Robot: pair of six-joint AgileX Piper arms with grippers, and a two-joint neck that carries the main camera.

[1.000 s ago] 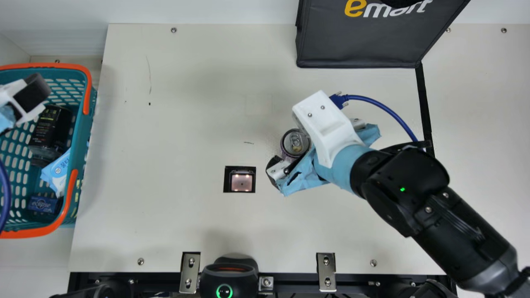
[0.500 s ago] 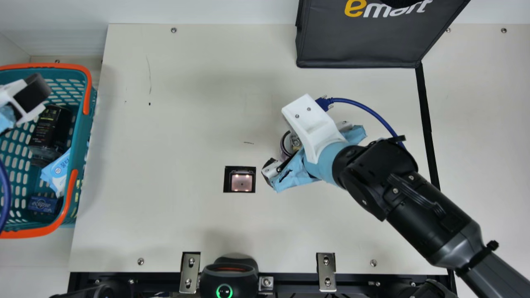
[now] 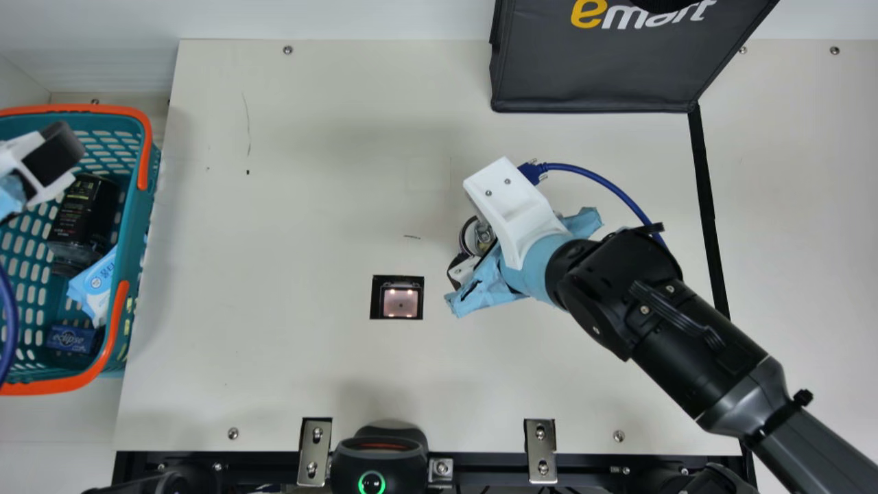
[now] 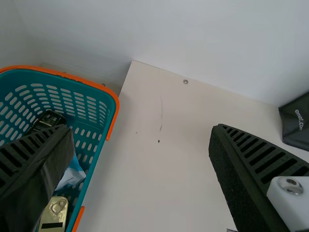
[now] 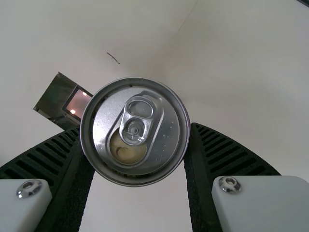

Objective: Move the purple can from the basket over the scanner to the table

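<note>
In the main view my right gripper (image 3: 511,206) is right of the scanner window (image 3: 397,298), partly covering the upright purple can (image 3: 471,237). In the right wrist view, the can (image 5: 166,145) shows its silver lid and pull tab; both fingers of my right gripper (image 5: 135,130) press its sides, shut on it. The scanner window (image 5: 60,101) lies beside it. My left gripper (image 3: 41,161) hangs over the teal basket (image 3: 147,206) in the main view. In the left wrist view, that left gripper (image 4: 140,130) is open with nothing between its fingers.
The basket holds a black can-like item (image 3: 84,216), a blue and white packet (image 3: 96,285) and a small blue box (image 3: 70,339). A dark bag (image 3: 593,65) stands at the back right. A black device (image 3: 379,456) with a green ring sits at the front edge.
My right gripper has moved lower over the table and closed its fingers on the can; the can has shifted slightly left. The left arm has kept still.
</note>
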